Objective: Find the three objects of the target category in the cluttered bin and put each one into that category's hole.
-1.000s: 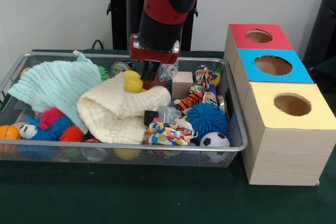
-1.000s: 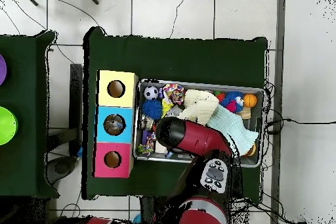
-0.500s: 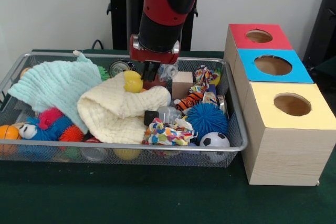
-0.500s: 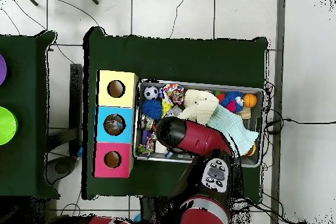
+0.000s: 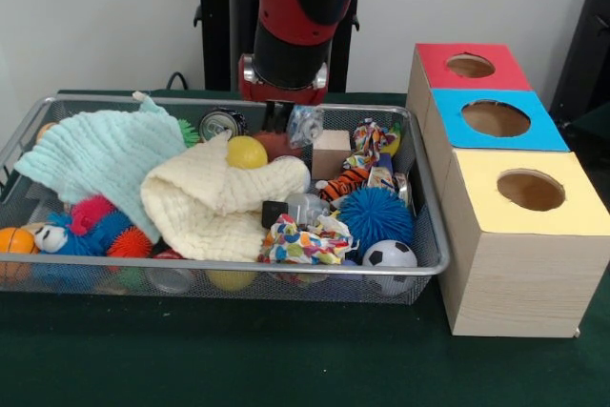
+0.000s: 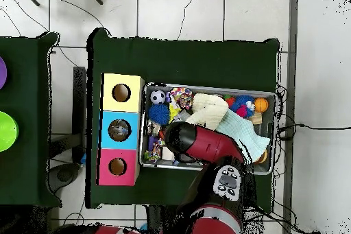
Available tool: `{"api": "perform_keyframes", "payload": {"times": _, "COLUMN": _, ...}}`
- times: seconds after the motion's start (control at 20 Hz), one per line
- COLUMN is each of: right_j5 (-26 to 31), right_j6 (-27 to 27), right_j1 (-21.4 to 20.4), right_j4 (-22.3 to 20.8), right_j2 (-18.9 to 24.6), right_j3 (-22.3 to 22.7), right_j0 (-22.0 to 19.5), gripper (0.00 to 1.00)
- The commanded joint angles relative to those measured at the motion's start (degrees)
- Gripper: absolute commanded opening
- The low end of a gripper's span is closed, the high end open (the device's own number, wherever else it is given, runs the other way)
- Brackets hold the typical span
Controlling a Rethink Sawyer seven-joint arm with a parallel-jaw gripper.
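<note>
**Arm moves clear of the yellow ball, nothing carried**

We see the gripper [image 5: 277, 121] sitting slightly to the side of where it was a second ago, when it reached down beside the yellow ball [image 5: 247, 152]. The ball now rests uncovered on the cream cloth [image 5: 224, 199] and has shifted slightly. We cannot tell how the gripper's tips stand below the wrist; nothing visibly hangs from them. We judge that no object has left the wire bin [image 5: 431, 226] in this pass, so the search goes on.

We do not know the target category. The boxes stand at 3 o'clock of the bin in the front view: red-topped box [image 5: 496, 67], blue-topped box [image 5: 543, 131], yellow-topped box [image 5: 586, 212], each with a round hole.

Bin and boxes sit on a dark green table cover [image 6: 206, 60] over a white tiled floor [image 6: 178, 12], where thin cables run.
</note>
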Motion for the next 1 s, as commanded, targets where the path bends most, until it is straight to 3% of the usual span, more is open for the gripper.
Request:
{"api": "perform_keyframes", "payload": {"times": 0.05, "right_j5": 9.1, "right_j6": 11.49, "right_j1": -1.21, "right_j4": 1.42, "right_j2": 4.19, "right_j3": 1.47, "right_j0": 0.14, "gripper": 0.0}}
{"api": "perform_keyframes", "payload": {"times": 0.15, "right_j5": 9.06, "right_j6": 11.83, "right_j1": -1.59, "right_j4": 1.73, "right_j2": 4.36, "right_j3": 2.37, "right_j0": 0.03, "gripper": 0.0}}
{"api": "perform_keyframes", "payload": {"times": 0.2, "right_j5": 8.46, "right_j6": 11.89, "right_j1": -1.91, "right_j4": 1.89, "right_j2": 4.61, "right_j3": 3.27, "right_j0": -0.05, "gripper": 1.0}}
{"api": "perform_keyframes", "payload": {"times": 0.6, "right_j5": 5.81, "right_j6": 11.04, "right_j1": -2.53, "right_j4": 1.04, "right_j2": 4.86, "right_j3": 4.85, "right_j0": -0.03, "gripper": 1.0}}
{"api": "perform_keyframes", "payload": {"times": 1.0, "right_j5": 6.09, "right_j6": 11.24, "right_j1": -1.23, "right_j4": -2.42, "right_j2": 1.47, "right_j3": 0.64, "right_j0": 3.62, "gripper": 1.0}}
